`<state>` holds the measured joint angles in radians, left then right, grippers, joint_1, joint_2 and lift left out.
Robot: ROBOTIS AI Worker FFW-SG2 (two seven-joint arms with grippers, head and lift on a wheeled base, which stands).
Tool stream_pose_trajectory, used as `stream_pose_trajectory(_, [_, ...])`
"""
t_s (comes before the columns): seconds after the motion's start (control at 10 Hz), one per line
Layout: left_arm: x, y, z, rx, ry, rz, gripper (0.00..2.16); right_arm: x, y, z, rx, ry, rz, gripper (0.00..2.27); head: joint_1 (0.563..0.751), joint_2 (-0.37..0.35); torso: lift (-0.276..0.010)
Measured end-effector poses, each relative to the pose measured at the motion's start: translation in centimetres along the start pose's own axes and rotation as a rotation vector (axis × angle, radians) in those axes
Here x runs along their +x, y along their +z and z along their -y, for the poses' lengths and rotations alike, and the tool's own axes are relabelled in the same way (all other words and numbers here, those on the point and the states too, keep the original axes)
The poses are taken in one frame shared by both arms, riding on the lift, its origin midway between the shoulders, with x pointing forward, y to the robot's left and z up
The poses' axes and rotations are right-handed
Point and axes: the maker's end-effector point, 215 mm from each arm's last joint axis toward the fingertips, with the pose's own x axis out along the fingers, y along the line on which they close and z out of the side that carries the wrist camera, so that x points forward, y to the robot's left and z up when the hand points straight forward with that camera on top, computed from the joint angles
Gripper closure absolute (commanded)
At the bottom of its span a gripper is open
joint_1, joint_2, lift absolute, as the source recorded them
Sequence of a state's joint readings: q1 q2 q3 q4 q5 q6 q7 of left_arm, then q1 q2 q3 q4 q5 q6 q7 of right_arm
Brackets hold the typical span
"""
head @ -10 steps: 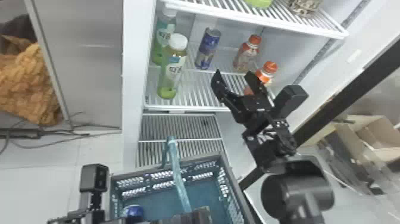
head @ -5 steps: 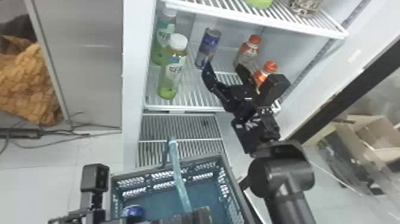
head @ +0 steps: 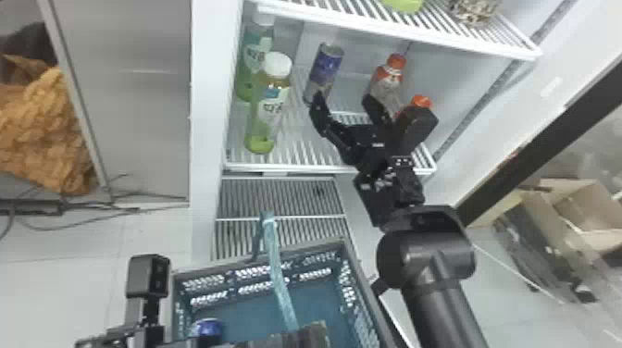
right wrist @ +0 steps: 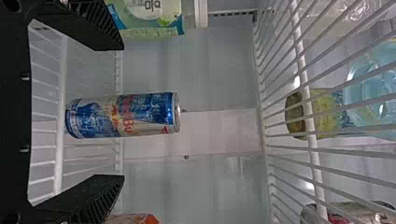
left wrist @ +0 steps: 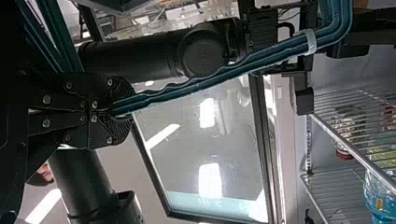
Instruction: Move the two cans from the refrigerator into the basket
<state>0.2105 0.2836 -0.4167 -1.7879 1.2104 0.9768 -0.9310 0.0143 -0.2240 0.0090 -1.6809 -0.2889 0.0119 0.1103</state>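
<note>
We are holding our right gripper (head: 346,102) wide open at the front of the refrigerator's middle shelf (head: 296,163), and its two fingers are facing the slim blue-and-silver can (head: 324,71). The can is standing upright farther back on that shelf, and in the right wrist view it is showing between the fingers with a gap on either side. To its left, two green bottles with white caps are standing, one near (head: 268,115) and one far (head: 254,60); to its right, two orange-capped bottles are standing, the far one (head: 386,85) partly behind our gripper, the near one (head: 419,102) mostly hidden.

Below and nearer, we are clamping the teal handle (head: 277,273) of the basket (head: 370,296) in our left gripper (head: 307,336). Inside the basket, a blue can (head: 207,326) is lying at the near left, partly covered by our arm.
</note>
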Motion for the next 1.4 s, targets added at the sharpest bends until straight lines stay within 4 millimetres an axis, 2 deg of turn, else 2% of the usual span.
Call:
stream_pose_trajectory(0.7, [0.2,0.4,0.1,0.009,-0.008,0.005,1.19,4.5,-1.0,1.1,-0.017,-0.053,0.007,0.00,0.695,-0.350,-0.276])
stream_pose_trajectory(1.0, [0.4,0.5,0.2,0.011,-0.012,0.007,1.19,5.7,0.1,0.9,-0.026,-0.061,0.041,0.12,0.695,-0.350,-0.276])
stream_pose_trajectory(1.4, [0.5,0.5,0.4,0.009,-0.019,0.005,1.19,7.1,-0.2,0.6,0.002,-0.066,0.025,0.12,0.695,-0.350,-0.276])
